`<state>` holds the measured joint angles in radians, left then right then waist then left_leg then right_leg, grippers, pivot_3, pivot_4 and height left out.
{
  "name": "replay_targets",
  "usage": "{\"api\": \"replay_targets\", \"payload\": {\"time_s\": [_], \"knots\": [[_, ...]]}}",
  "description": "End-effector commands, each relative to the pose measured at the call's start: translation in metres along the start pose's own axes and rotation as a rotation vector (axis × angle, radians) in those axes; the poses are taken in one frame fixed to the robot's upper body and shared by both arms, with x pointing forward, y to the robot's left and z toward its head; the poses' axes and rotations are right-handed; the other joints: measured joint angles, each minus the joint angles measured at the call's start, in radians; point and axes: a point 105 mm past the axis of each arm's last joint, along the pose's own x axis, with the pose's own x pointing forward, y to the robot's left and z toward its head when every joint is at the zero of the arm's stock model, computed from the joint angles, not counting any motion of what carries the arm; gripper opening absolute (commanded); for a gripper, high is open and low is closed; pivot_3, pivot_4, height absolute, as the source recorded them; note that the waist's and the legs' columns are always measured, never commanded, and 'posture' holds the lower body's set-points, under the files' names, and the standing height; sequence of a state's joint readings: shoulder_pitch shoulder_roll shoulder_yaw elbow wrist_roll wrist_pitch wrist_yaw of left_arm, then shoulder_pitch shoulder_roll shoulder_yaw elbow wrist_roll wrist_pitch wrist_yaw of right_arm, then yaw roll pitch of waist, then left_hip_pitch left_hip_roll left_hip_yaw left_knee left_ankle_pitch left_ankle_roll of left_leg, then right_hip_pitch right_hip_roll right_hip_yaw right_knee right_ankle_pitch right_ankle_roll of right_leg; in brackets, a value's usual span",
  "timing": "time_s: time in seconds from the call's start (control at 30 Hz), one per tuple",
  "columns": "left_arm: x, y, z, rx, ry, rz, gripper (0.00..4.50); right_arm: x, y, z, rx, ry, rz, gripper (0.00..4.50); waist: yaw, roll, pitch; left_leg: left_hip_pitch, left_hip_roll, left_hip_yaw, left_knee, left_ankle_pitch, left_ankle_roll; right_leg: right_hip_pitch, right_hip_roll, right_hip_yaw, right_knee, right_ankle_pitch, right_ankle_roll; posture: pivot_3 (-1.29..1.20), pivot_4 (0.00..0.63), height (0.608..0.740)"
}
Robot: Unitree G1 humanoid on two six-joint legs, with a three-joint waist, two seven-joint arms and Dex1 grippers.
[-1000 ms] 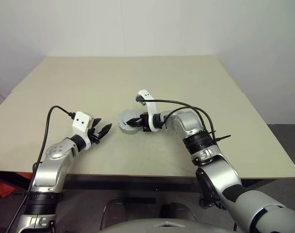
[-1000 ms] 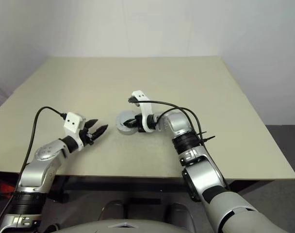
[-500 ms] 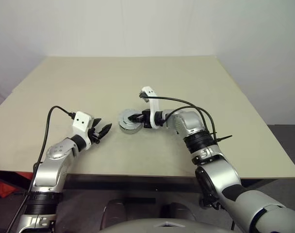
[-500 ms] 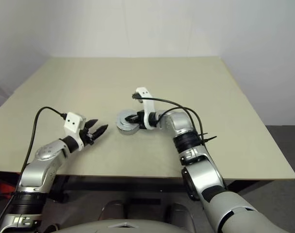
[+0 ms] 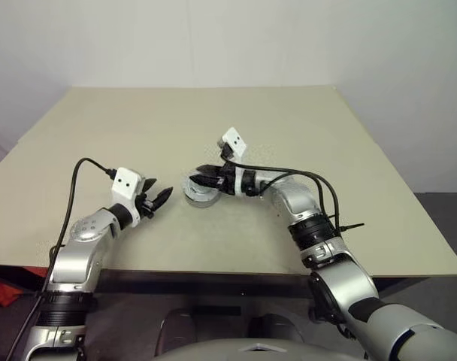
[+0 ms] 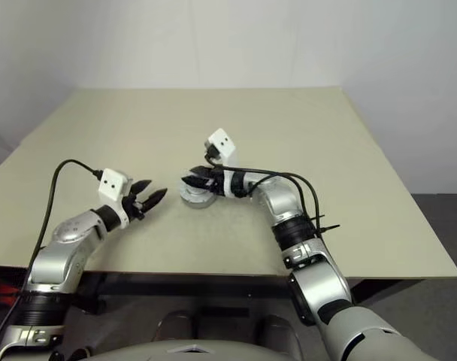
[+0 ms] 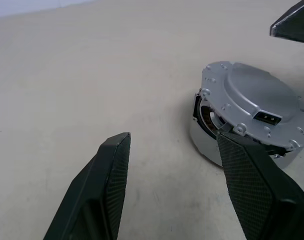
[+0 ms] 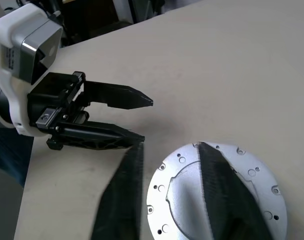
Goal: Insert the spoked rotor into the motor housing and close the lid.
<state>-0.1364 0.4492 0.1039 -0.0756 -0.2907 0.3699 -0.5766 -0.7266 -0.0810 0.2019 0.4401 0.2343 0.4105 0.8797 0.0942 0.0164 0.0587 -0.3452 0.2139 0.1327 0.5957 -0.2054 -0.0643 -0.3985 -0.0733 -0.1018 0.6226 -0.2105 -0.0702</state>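
Lid (image 7: 252, 102) is seated on motor housing (image 7: 207, 135): rigid, slick metal, best taken at the rim. Left gripper (image 5: 159, 200) and right gripper (image 5: 204, 174) are both parted, nothing held.

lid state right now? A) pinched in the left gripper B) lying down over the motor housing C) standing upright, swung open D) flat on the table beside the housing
B: the lid lies down over the motor housing, with a slim gap at the near edge where the windings show; the left gripper and right gripper both stand open and hold nothing.
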Motion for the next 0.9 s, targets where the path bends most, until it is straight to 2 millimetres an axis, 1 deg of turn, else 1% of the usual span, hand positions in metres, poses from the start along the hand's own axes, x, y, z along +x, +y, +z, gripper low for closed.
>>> {"api": "replay_targets", "payload": {"time_s": [0.03,0.1,0.17,0.3,0.47,0.63,0.8,0.9], "knots": [[-0.002,0.005,0.012,0.032,-0.031,0.005,2.89,0.004,0.001,0.011,-0.053,-0.045,0.011,3.01,-0.001,0.000,0.000,0.000,0.000,0.000,0.000,0.000,0.000,0.000,0.000,0.000,0.000,0.000,0.000,0.00,0.000,0.740],[-0.002,0.006,0.012,0.033,-0.029,0.004,2.89,0.007,-0.005,0.010,-0.047,-0.049,-0.025,3.65,-0.001,0.000,0.000,0.000,0.000,0.000,0.000,0.000,0.000,0.000,0.000,0.000,0.000,0.000,0.000,0.00,0.000,0.740],[-0.002,0.006,0.012,0.034,-0.027,0.002,2.89,0.009,-0.006,0.006,-0.048,-0.034,-0.032,4.42,-0.001,0.000,0.000,0.000,0.000,0.000,0.000,0.000,0.000,0.000,0.000,0.000,0.000,0.000,0.000,0.00,0.000,0.740],[-0.002,0.005,0.011,0.026,-0.024,-0.004,2.89,0.012,-0.009,-0.002,-0.050,-0.022,-0.043,4.47,-0.001,0.000,0.000,0.000,0.000,0.000,0.000,0.000,0.000,0.000,0.000,0.000,0.000,0.001,-0.002,0.00,0.000,0.740],[-0.002,-0.003,0.013,-0.003,-0.026,-0.051,2.89,0.016,-0.012,-0.012,-0.042,-0.010,-0.057,4.47,-0.002,0.000,0.000,0.000,0.001,0.000,0.000,-0.001,0.001,0.000,0.000,0.000,0.000,0.002,-0.003,0.00,0.000,0.740],[-0.004,-0.004,0.016,-0.014,-0.035,-0.068,2.89,0.019,-0.013,-0.014,-0.042,-0.009,-0.062,4.47,-0.002,0.000,0.000,0.000,0.001,0.000,0.000,-0.002,0.003,0.000,0.000,0.000,0.000,0.003,-0.005,0.00,0.000,0.740],[-0.011,-0.007,0.026,-0.039,-0.068,-0.101,2.89,0.023,-0.016,-0.016,-0.040,-0.010,-0.079,4.47,-0.004,0.000,0.000,0.000,0.001,0.000,0.000,-0.002,0.004,0.000,0.000,0.000,0.000,0.003,-0.006,0.00,0.000,0.740],[-0.015,-0.005,0.028,-0.038,-0.071,-0.104,2.89,0.025,-0.017,-0.016,-0.040,-0.009,-0.086,4.47,-0.006,0.000,0.000,0.000,0.001,0.000,0.000,-0.002,0.004,0.000,0.000,0.000,0.000,0.003,-0.006,0.00,0.000,0.740]]}}
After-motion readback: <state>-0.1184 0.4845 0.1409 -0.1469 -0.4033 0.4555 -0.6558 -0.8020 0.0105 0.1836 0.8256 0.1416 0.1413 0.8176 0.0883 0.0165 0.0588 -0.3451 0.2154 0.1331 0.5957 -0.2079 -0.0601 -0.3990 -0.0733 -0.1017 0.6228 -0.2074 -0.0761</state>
